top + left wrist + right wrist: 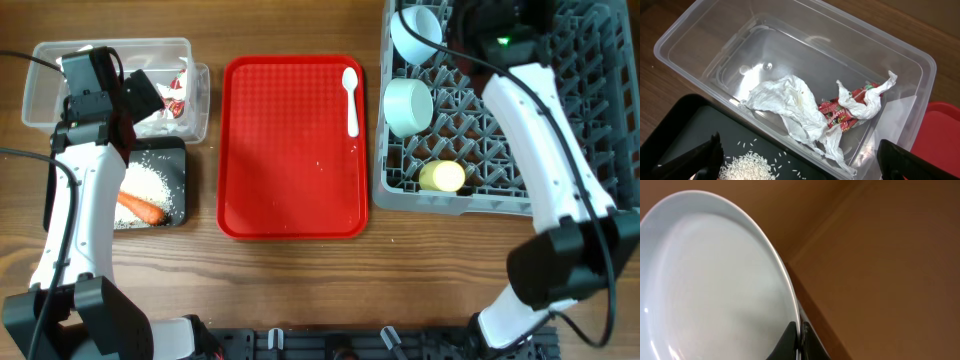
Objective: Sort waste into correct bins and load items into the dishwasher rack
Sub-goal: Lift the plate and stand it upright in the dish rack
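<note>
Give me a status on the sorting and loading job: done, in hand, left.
Done: wrapper and tissue lie in the clear tub; rice and carrot sit in the black tray; pale blue bowl, pale green bowl and yellow cup are in the rack. In hand: the right tool grips the plate by its rim. Left: racking that plate and the spoon on the red tray.

Two bowls [415, 35] [408, 105], one cup [442, 177], one spoon [351, 95]
</note>
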Controlling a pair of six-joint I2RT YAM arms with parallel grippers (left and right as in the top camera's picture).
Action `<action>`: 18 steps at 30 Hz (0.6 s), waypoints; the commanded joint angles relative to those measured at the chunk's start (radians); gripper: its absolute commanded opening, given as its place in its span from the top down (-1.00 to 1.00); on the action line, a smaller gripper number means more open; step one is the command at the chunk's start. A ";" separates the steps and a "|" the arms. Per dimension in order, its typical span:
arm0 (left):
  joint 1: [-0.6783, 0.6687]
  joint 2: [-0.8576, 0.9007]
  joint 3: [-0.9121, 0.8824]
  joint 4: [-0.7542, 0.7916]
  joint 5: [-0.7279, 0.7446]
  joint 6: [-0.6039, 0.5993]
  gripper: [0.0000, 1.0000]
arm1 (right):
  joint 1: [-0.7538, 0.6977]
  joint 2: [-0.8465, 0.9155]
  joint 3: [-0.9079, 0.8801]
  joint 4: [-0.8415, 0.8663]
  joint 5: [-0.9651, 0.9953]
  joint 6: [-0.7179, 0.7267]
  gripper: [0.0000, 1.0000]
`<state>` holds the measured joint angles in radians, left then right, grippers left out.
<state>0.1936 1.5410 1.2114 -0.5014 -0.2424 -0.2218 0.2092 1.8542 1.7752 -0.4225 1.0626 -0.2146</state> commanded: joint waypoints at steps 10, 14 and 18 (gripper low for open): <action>0.005 0.006 0.017 0.002 -0.013 0.009 -1.00 | 0.001 0.243 0.003 0.043 -0.026 -0.227 0.91; 0.005 0.006 0.017 0.002 -0.013 0.009 -1.00 | 0.014 0.243 0.003 0.032 -0.085 -0.227 0.63; 0.005 0.006 0.017 0.002 -0.013 0.009 -1.00 | 0.040 0.242 0.003 0.013 -0.095 -0.177 -1.00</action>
<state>0.1936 1.5410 1.2114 -0.5011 -0.2424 -0.2218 0.2237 2.0777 1.7752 -0.4011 0.9867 -0.4297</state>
